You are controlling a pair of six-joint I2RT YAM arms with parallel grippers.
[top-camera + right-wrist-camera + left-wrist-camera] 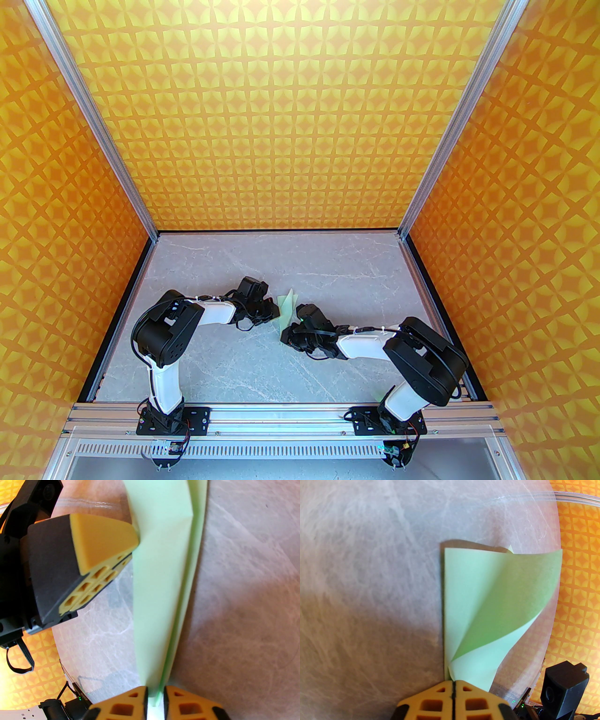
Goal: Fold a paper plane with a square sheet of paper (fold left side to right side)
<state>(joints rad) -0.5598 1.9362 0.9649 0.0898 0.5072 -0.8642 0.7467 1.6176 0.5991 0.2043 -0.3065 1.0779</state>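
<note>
The pale mint-green sheet of paper (pixel 287 305) is lying on the table between both grippers, creased and partly folded. In the left wrist view the paper (pixel 487 601) curls over itself, its near corner pinched in my left gripper (pixel 453 685), which is shut on it. My right gripper (pixel 155 696) is slightly open around the bottom end of the layered paper (pixel 161 585), which rises as a narrow folded strip. The left gripper's yellow fingers (pixel 105 541) meet the strip's left edge. From above, the left gripper (pixel 275 307) and the right gripper (pixel 291 323) sit close together mid-table.
The grey marbled table (pixel 262 365) lies under both arms, enclosed by orange patterned walls (pixel 300 117) with aluminium posts. The right arm's black wrist block (pixel 564 686) sits close to the paper's lower right in the left wrist view.
</note>
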